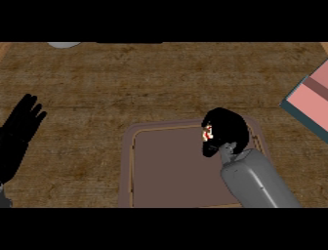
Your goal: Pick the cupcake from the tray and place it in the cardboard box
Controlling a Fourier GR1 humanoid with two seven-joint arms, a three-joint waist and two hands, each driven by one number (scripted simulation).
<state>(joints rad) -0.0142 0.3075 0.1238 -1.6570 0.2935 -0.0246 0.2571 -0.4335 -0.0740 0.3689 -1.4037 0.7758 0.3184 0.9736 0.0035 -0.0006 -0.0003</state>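
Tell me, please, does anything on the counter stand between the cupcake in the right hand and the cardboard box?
Nothing visible does. The right hand is curled round the cupcake over the tray, and only bare counter lies between it and the cardboard box at the right edge.

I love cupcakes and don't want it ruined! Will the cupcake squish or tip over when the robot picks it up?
Probably light and soft: the cupcake is small enough that the right hand curled over it hides nearly all of it. Squishing seems possible, since the fingers wrap right round it. Tipping looks unlikely while it is held above the tray.
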